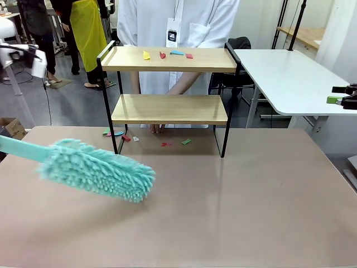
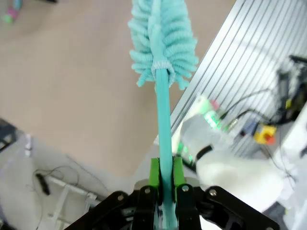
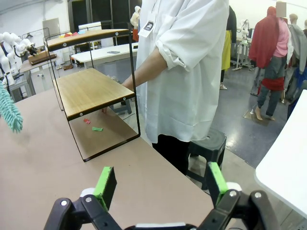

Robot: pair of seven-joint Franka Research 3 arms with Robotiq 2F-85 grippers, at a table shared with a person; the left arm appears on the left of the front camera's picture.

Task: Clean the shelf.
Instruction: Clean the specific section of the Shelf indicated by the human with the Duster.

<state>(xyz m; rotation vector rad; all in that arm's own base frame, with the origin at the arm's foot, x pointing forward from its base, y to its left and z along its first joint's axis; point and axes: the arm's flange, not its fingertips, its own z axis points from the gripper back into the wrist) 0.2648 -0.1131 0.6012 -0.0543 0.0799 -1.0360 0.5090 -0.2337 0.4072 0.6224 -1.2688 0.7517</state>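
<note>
The shelf [image 1: 167, 109] stands at the far middle of the beige table. Several coloured paper scraps [image 1: 167, 54] lie on its top board; the lower board [image 3: 88, 88] is bare. More scraps [image 1: 186, 142] lie on the tabletop beneath it. A fluffy teal duster [image 1: 97, 170] hovers over the table's left side, well short of the shelf. My left gripper [image 2: 164, 170] is shut on its teal handle [image 2: 163, 110]. Off the table's right edge, my right gripper [image 3: 161, 184] hangs open with nothing between its green pads [image 3: 106, 184]; it is also at the front view's right edge [image 1: 341, 99].
A person in a white coat [image 1: 178, 28] stands right behind the shelf, one hand [image 1: 158, 128] resting on the table near the lower board. A white table [image 1: 290, 78] adjoins at the back right. A black stool [image 3: 208, 143] stands beside the person.
</note>
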